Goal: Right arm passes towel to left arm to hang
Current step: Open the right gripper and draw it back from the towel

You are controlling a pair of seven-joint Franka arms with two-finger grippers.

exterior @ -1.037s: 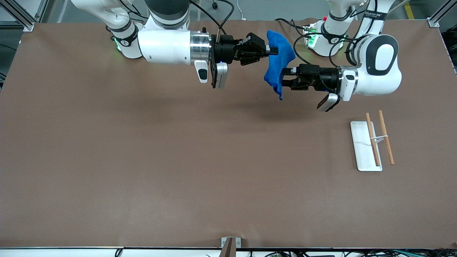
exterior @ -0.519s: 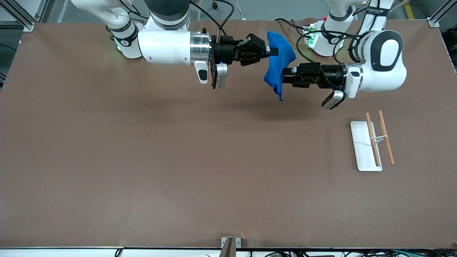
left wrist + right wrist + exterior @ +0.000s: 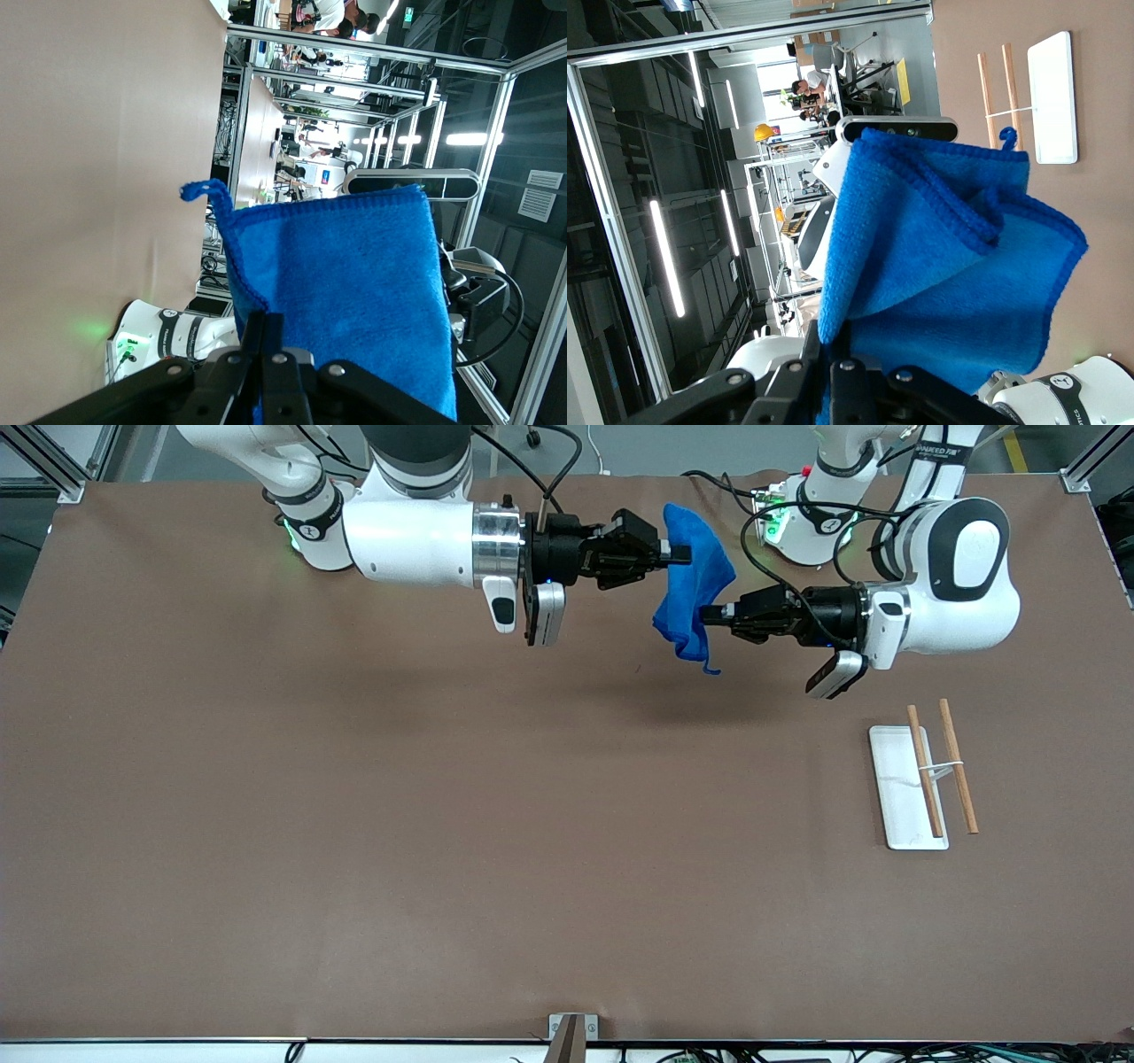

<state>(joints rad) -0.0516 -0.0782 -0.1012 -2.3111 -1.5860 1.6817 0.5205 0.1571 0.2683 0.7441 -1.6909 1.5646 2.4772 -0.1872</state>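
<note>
Now left end effector (image 3: 709, 613) clamped, towel (image 3: 689, 593) tugged

Even overhead light, soft shadow on the table (image 3: 567, 868), bright ceiling strips, sharp focus

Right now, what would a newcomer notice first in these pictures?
The bright blue towel draws the eye: it hangs in the air above the brown table, pinched from both ends. The right gripper is shut on its upper part, the left gripper on its lower part. Nearer the camera, toward the left arm's end, stands a white rack with two wooden rods.
</note>
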